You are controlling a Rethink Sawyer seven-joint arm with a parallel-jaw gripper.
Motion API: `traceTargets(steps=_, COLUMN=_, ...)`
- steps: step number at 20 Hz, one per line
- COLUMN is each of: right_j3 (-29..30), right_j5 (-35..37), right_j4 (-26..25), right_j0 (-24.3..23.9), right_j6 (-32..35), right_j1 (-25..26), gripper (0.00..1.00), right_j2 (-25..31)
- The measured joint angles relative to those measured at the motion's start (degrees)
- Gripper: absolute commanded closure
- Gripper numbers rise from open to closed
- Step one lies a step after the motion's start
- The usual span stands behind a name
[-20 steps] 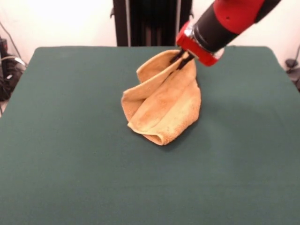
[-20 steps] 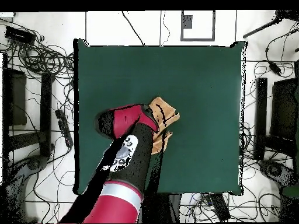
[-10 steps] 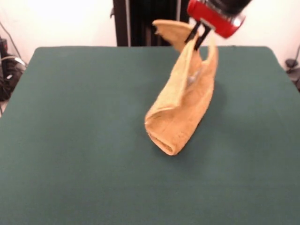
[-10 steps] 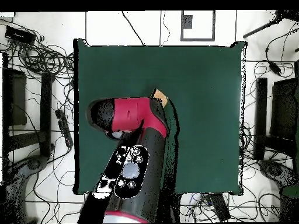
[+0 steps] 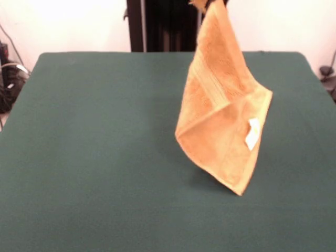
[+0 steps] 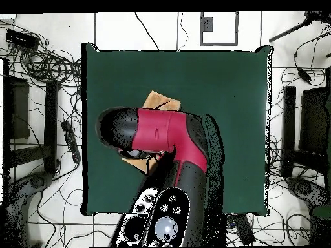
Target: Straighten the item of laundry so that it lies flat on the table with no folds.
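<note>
The orange-yellow towel (image 5: pixel 223 113) hangs in the front view from its top corner at the picture's top edge, spread like a diamond. A fold runs across its lower half. Its white tag (image 5: pixel 252 133) faces the camera, and its lowest corner sits at or just above the green table (image 5: pixel 94 157). My gripper (image 5: pixel 214 2) barely shows at the top edge, shut on that top corner. In the overhead view the red and black arm (image 6: pixel 165 132) covers the gripper and most of the towel (image 6: pixel 161 100); only orange edges show beside it.
The robot's black pedestal (image 5: pixel 168 26) stands behind the table's far edge. Cables and dark stands (image 6: pixel 39 97) lie on the floor around the table in the overhead view.
The gripper rose out of the top of the front view and lifted the towel with it. The towel went from a crumpled heap to a hanging, mostly opened sheet, its tag now showing.
</note>
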Motion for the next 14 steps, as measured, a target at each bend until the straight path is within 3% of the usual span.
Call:
traceTargets(steps=6, right_j3=7.02, right_j5=-2.81, right_j4=-0.04, right_j0=-5.18, right_j6=0.0, right_j1=-3.55, gripper=1.0, right_j2=1.5)
traceTargets(steps=12, right_j3=13.24, right_j5=-13.17, right_j4=-1.86, right_j0=-13.56, right_j6=-0.02, right_j1=-4.51, gripper=1.0, right_j2=5.32)
traceTargets(steps=13, right_j3=16.63, right_j5=-20.89, right_j4=-3.25, right_j0=-20.21, right_j6=-0.42, right_j1=-4.77, gripper=0.0, right_j2=9.77)
traceTargets(steps=14, right_j3=17.44, right_j5=-22.63, right_j4=-3.62, right_j0=-22.01, right_j6=-0.69, right_j1=-4.83, gripper=0.0, right_j2=11.07)
